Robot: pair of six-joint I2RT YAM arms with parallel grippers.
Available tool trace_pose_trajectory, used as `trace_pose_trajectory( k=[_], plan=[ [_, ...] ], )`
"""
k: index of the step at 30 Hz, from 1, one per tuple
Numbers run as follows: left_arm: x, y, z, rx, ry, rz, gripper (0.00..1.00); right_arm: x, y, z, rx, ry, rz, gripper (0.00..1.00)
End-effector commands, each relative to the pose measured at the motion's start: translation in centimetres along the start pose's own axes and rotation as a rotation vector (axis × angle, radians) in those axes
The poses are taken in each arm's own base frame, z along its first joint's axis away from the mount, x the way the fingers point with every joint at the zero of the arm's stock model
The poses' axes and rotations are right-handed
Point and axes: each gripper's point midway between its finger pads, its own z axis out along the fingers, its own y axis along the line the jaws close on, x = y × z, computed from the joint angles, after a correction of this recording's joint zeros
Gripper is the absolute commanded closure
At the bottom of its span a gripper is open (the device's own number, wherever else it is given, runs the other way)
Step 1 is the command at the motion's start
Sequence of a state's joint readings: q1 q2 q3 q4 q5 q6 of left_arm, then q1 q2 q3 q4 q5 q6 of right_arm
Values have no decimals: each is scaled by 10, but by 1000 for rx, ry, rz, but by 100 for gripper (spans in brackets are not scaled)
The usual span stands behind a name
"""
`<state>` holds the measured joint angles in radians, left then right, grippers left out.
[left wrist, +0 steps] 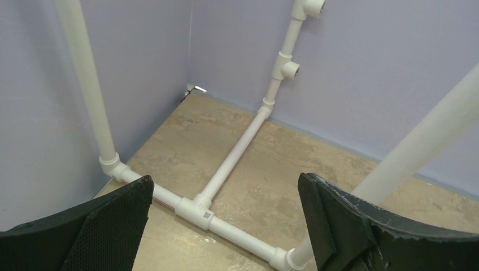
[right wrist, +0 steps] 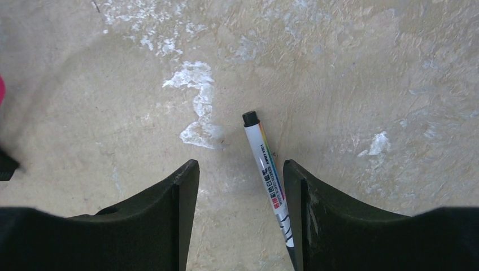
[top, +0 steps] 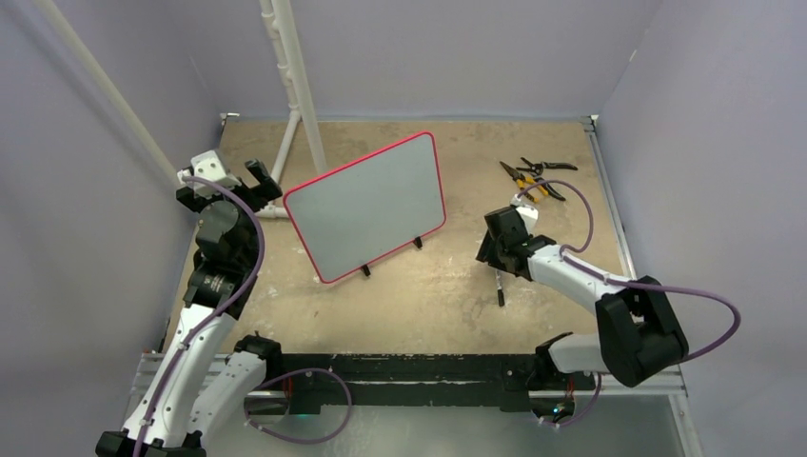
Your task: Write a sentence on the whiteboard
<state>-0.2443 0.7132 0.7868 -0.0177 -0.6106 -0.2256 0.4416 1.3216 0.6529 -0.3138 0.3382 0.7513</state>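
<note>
- The whiteboard (top: 366,205) stands on its two small black feet near the middle of the desk (top: 428,305). It is turned at an angle with its right end farther back. It has a thin red-pink rim and its face shows plain pale grey-white.
- A whiteboard marker (right wrist: 265,169) lies flat on the desk to the right of the board, well apart from it. It has a white barrel and a black cap.
- A line of coloured and black print runs along the marker's barrel, but it is too small and slanted to read.
- The right claw (right wrist: 240,172) hangs low over the marker, released, with its fingers apart. The marker lies between them, close against the inner edge of one finger (right wrist: 296,192), and is not clamped.
- The left claw (left wrist: 226,180) is spread fully wide and grips nothing. It is raised at the desk's left side and faces the back corner.
- In front of the left claw stands a white PVC pipe frame (left wrist: 231,158). A small sticker (left wrist: 206,214) sits on one tee joint, and its marks cannot be read.
- Yellow-handled pliers (top: 525,181) and black-handled cutters (top: 544,169) lie together near the back right of the desk.
</note>
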Motion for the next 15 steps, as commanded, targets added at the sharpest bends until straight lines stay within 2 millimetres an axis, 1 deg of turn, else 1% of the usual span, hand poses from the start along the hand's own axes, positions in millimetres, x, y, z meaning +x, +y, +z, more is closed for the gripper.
trace_pose_trajectory(
  k=[1,7,10,14,15],
  plan=[
    [1,-6,0,27,10,-15,1,-11,0,3,24,-23,34,42],
    [4,-8,-1,44,20,-12,1,-3,1,12,12,17,17,47],
    [4,-12,-1,63,24,-14,1,2,3,14,0,41,5,52],
    [7,-15,0,75,31,-5,1,8,6,14,-28,63,3,65],
    [8,-16,1,81,35,1,1,10,7,14,-36,65,4,71]
  ],
)
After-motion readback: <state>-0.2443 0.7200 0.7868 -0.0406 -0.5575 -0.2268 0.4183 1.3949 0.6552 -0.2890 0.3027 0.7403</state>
